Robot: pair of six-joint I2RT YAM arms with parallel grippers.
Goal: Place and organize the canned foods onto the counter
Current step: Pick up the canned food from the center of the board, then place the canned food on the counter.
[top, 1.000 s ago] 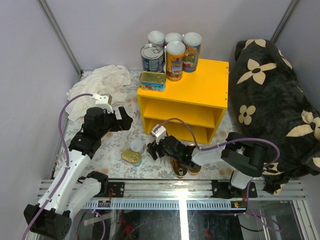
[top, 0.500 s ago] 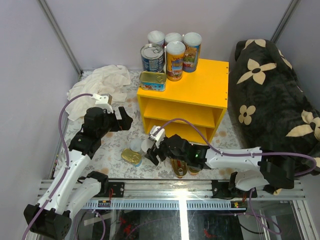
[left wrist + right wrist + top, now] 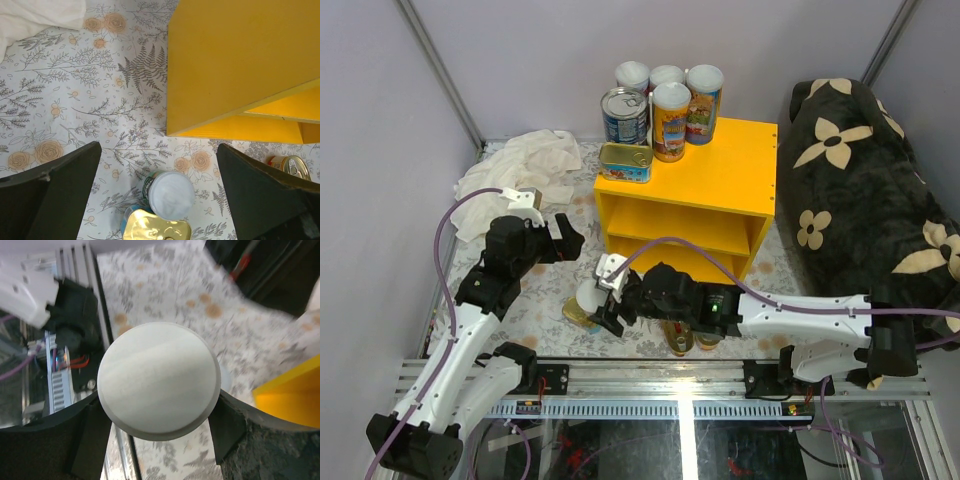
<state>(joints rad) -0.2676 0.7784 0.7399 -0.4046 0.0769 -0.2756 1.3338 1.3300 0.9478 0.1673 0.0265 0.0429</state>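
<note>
My right gripper (image 3: 160, 412) is shut on a white-lidded can (image 3: 159, 375), whose lid fills the gap between the fingers. From above, that gripper (image 3: 606, 305) hangs high above the floral floor, over a white-lidded can (image 3: 588, 296) and a flat gold tin (image 3: 580, 316). The left wrist view shows that same pair, can (image 3: 170, 192) and tin (image 3: 157, 230), below my open, empty left gripper (image 3: 159, 145), which hovers left of the yellow counter (image 3: 725, 170). The counter's top carries several white-lidded cylinders (image 3: 672, 115), a blue-labelled steel can (image 3: 625, 112) and a flat rectangular tin (image 3: 626, 160).
Two small cans (image 3: 680, 340) (image 3: 708, 338) stand on the floor by the front rail (image 3: 670, 378). A white cloth (image 3: 525, 165) lies crumpled at the back left. A dark flowered blanket (image 3: 865, 190) fills the right side. Both counter shelves are open towards me.
My right arm has stretched to the left, lifting its gripper and the can it holds up off the floor. The left arm has stayed still.
</note>
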